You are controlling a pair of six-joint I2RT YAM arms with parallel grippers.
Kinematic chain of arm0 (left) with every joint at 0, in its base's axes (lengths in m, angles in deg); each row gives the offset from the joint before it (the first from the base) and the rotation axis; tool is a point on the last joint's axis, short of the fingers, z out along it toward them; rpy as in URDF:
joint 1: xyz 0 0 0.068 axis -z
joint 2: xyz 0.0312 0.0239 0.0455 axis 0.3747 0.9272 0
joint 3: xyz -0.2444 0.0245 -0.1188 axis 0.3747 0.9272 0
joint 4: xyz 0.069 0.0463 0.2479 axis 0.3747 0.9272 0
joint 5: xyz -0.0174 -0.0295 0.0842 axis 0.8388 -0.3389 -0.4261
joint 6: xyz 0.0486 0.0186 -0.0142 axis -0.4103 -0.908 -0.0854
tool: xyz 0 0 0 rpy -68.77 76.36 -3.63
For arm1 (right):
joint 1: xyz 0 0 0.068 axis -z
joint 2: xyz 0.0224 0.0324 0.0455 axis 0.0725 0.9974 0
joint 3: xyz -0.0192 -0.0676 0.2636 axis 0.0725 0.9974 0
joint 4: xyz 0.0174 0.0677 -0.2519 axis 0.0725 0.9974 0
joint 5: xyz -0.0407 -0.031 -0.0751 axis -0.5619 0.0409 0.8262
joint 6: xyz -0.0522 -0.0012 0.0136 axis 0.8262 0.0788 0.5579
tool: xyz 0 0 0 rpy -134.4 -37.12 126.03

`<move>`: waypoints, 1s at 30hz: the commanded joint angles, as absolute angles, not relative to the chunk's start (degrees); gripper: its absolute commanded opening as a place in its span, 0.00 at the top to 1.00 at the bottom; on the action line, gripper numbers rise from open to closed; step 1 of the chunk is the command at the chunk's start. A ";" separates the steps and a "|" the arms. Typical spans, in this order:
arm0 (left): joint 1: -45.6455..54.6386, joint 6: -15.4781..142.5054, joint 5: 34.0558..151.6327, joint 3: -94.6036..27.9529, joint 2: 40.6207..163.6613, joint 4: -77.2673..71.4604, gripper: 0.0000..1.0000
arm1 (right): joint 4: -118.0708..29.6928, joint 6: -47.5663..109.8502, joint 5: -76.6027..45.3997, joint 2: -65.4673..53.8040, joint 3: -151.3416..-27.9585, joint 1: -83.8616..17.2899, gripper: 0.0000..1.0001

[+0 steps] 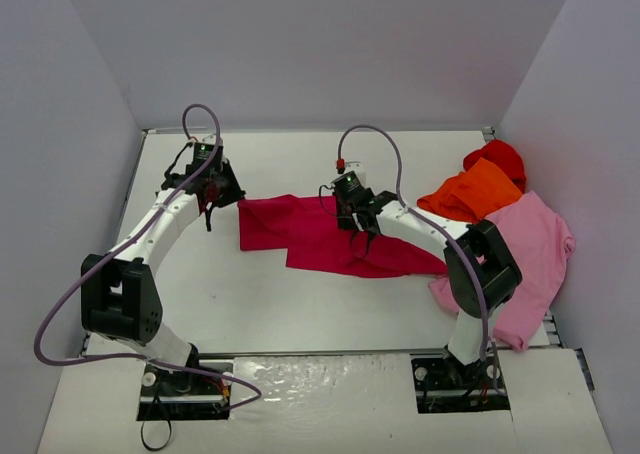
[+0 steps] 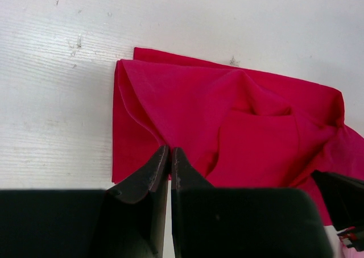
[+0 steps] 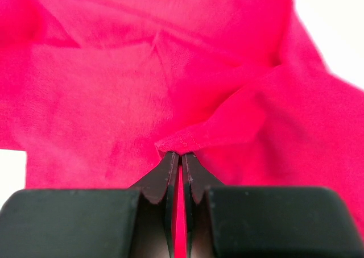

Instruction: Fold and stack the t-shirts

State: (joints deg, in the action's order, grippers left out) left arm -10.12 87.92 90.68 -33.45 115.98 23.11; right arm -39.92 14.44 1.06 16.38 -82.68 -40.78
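The white table [image 1: 300, 304] filled the middle of the top view. Across its centre the crimson t-shirt [image 1: 310, 229] lay spread and rumpled, its left part partly folded over. At the right edge of the frame the light pink t-shirt [image 1: 535, 244] sprawled, partly hidden behind the right arm. The orange t-shirt [image 1: 470, 196] sat bunched at its upper left, overlapping it. Above that, in the upper right, the bright red t-shirt [image 1: 497, 159] was a small heap touching the orange one.

The left gripper [image 1: 210, 214] hung at the crimson shirt's left end. In the left wrist view its fingers [image 2: 170, 153] were pressed together low in the frame, with creases of the cloth [image 2: 239, 127] running down into their tips, so they pinched a fold near the left edge. The right gripper [image 1: 360, 242] stood over the shirt's middle. In the right wrist view its tips [image 3: 181, 155] were closed on a raised, hemmed ridge of the crimson cloth [image 3: 114, 87].
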 commanded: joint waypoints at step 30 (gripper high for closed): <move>-29.68 75.26 88.70 -64.64 103.74 44.86 1.00 | -31.51 23.27 28.97 -17.71 -96.73 -18.64 1.00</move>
State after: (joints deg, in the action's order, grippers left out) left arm -26.70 79.00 88.97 -56.87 105.78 42.67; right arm -29.11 22.02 26.35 -15.44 -91.85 -23.26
